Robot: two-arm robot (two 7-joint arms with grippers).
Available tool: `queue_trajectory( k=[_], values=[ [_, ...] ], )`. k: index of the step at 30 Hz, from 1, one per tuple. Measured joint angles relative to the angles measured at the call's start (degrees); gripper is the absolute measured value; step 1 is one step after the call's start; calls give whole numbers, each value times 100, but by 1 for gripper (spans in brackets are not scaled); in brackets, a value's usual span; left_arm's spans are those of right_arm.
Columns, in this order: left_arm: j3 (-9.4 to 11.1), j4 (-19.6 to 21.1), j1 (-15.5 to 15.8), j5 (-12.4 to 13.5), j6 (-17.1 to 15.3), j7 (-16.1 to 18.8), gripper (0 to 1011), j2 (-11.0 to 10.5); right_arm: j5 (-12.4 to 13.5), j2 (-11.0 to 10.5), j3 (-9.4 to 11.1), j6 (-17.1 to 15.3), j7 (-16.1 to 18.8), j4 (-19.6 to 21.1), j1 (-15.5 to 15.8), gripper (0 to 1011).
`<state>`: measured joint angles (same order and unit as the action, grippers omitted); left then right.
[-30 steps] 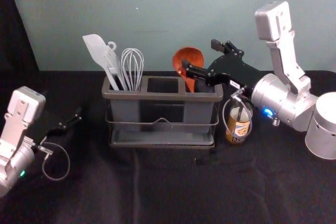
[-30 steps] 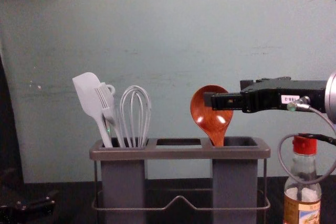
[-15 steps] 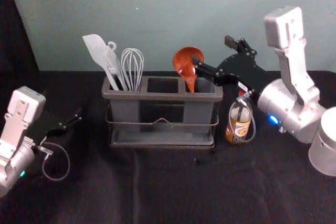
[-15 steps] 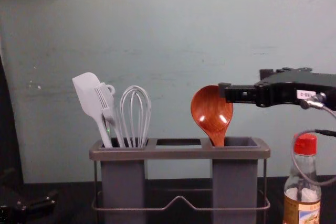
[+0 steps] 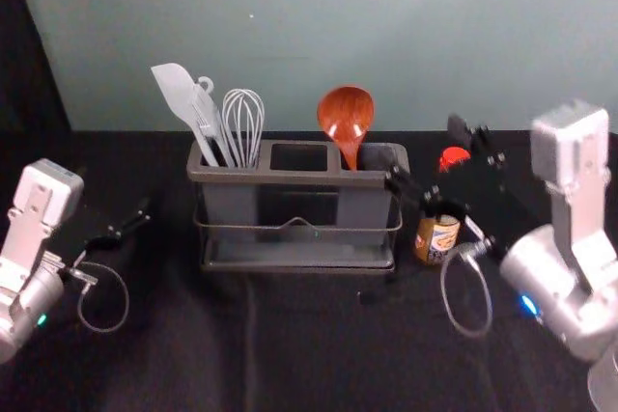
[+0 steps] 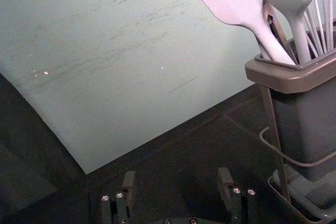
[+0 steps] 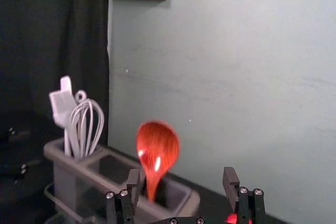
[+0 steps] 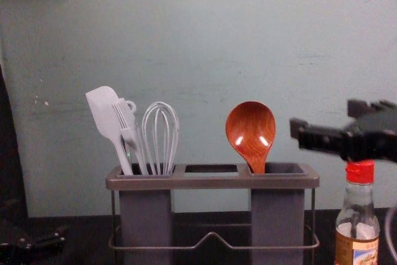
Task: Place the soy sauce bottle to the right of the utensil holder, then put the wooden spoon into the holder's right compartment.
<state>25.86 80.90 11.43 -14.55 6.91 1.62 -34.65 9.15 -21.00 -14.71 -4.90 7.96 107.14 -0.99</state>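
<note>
The wooden spoon [image 5: 345, 115] stands bowl-up in the right compartment of the utensil holder [image 5: 280, 177]; the chest view shows the spoon [image 8: 250, 132] there too, its lower handle hidden. To the holder's right the soy sauce bottle [image 5: 437, 233] stands upright, its red cap [image 8: 360, 171] clear in the chest view. My right gripper [image 5: 427, 151] is open and empty, right of the spoon and above the bottle; in the right wrist view the gripper [image 7: 181, 182] has its fingers wide apart. My left gripper [image 5: 147, 209] is parked left of the holder, open in the left wrist view [image 6: 176, 184].
A white spatula [image 5: 179, 94], a brush and a whisk [image 5: 243, 123] stand in the holder's left compartment. The holder's wire frame [image 8: 211, 235] runs around its front. Behind everything rises a plain wall [image 8: 198, 41], with a dark cloth on the table [image 5: 309, 344].
My right gripper has drawn back from the spoon, moving right and toward the front. The spoon stays standing in the holder. The left arm and the bottle have not moved.
</note>
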Motion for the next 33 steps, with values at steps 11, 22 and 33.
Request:
queue_trajectory(
  k=[11, 22, 33],
  values=[
    [0, 0, 0, 0, 0, 0, 1012, 0, -283, 113, 69, 611, -177, -50, 880, 1004],
    [0, 0, 0, 0, 0, 0, 1011, 0, -157, 357, 145, 626, -50, -215, 1170, 1004],
    [0, 0, 0, 0, 0, 0, 1012, 0, -282, 603, 244, 852, -107, -335, 1270, 1004]
  ],
)
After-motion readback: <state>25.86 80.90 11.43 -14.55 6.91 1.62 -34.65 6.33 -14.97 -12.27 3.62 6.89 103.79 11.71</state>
